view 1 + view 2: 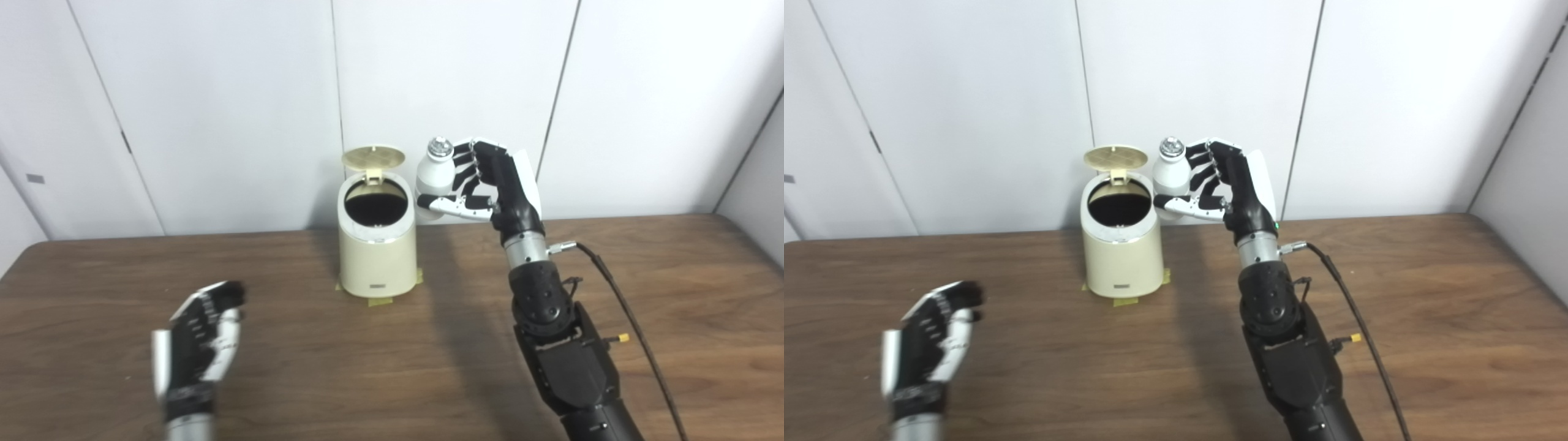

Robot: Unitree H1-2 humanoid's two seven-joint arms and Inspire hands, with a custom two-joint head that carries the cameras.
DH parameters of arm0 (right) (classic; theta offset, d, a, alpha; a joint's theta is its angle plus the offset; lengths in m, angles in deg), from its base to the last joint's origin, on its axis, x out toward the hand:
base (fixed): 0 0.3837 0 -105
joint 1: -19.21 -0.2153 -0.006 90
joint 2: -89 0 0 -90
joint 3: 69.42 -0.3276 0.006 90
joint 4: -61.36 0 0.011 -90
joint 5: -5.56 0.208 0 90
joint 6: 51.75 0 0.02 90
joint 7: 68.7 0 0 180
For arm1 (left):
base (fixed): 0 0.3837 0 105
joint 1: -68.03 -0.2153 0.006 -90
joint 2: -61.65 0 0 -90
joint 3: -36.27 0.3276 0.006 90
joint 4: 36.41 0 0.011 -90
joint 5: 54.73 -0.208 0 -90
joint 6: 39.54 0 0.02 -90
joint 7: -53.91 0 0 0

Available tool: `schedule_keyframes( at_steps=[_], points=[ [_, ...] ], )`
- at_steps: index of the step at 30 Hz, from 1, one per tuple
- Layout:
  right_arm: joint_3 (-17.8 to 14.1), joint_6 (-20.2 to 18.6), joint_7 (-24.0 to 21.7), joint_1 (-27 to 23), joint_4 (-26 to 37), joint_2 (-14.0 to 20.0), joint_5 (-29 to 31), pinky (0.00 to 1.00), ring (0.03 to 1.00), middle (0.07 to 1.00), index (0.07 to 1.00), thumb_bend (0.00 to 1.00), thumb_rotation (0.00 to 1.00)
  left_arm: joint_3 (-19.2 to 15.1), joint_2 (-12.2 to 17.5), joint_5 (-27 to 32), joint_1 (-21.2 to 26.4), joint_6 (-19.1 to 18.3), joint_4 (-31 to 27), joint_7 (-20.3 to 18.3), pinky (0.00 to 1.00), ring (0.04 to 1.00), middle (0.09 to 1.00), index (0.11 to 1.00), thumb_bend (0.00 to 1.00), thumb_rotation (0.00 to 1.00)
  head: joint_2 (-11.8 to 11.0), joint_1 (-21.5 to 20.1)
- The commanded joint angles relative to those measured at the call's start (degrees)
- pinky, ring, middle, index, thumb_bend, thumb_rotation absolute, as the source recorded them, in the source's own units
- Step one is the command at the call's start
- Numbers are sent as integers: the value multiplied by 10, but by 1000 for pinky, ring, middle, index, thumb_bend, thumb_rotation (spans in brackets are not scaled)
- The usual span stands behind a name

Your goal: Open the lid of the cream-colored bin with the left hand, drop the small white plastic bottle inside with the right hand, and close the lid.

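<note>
The cream-colored bin (377,251) stands on the brown table (674,294) near its far edge, resting on small pieces of yellow tape (381,301) that show at its base. Its lid (373,157) is tipped up at the back, hinged and standing open, so the dark inside of the bin is in plain sight.

The right hand (484,180) is raised above the table, just beside the bin's upper right rim. Its fingers (463,165) are wrapped around the small white plastic bottle (434,174), with the thumb crossing in front of the bottle's lower part. The bottle sits upright in that grip, its shiny silver cap (438,146) above the fingertips and its body on the side of the fingers that faces the bin. The bottle is beside the opening rather than over it, at about the height of the raised lid; whether it touches the bin cannot be told.

The left hand (205,334) is low and near the camera, well apart from the bin, holding nothing. Its fingers are loosely curled with the tips pointing toward the bin; the blur there hides how far they are spread.

A black cable (618,300) runs from the right wrist down along the table
</note>
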Motion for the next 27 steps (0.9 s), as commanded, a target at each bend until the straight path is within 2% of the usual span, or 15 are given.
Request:
schedule_keyframes(
  at_steps=[1,7,11,22,27],
  points=[
    [2,37,-4,-39,2,-3,6,273,392,465,527,515,0,6,-8,-22,-18,15,27,7,617,675,666,657,117,366,-2,3],
    [10,94,-2,-55,-51,-17,19,339,424,469,522,517,0,10,-12,-35,-15,26,37,15,609,671,660,652,118,401,-10,13],
    [12,118,-10,-65,-79,-26,29,356,435,468,509,518,0,14,-14,-42,-15,26,39,19,608,674,664,656,111,404,-14,19],
    [24,188,-1,-102,-161,-42,22,349,428,470,505,519,0,26,-23,-53,-17,24,38,31,601,669,664,658,102,412,-24,32],
    [24,216,7,-113,-197,-45,15,347,425,474,511,518,0,31,-23,-57,-19,26,38,33,599,673,668,664,102,445,-27,38]
  ],
)
